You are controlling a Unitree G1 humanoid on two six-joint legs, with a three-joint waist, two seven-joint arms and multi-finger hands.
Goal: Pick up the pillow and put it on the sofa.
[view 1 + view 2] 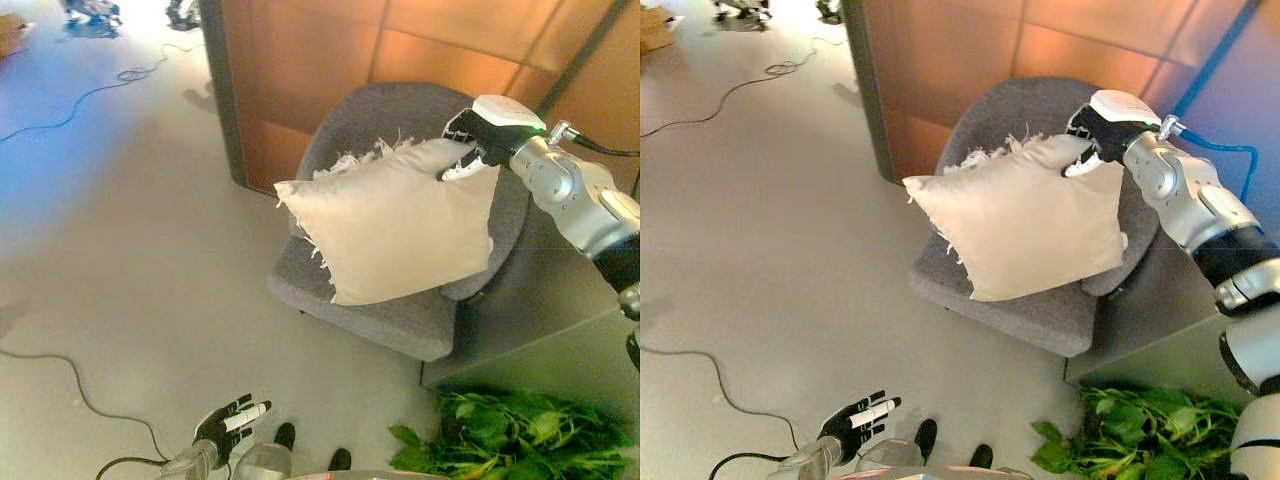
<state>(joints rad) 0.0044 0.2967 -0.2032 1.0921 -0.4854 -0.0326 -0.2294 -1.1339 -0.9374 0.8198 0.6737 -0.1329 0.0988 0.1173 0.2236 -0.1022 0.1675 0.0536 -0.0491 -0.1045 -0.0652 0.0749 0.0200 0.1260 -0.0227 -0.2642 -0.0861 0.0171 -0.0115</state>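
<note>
Gripping one upper corner of the cream pillow [395, 230], the right hand [478, 140] holds it over the seat of the grey sofa chair [400, 318], its lower edge near the seat's front edge. The left hand [232, 420] hangs low with straight, relaxed fingers.

From the right eye, the pillow [1025, 225] again covers the chair's back [1015, 105]; a leafy plant [1140, 430] stands at the lower right.

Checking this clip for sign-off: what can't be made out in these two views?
- Whether the pillow rests on the grey chair or hangs above it: the pillow covers the seat in both views.
- The right robot hand grips the pillow's corner; its inner fingers are hidden behind the fabric.
- The green plant is cut off by the bottom edge.
- The left robot hand hangs open, low, idle.
</note>
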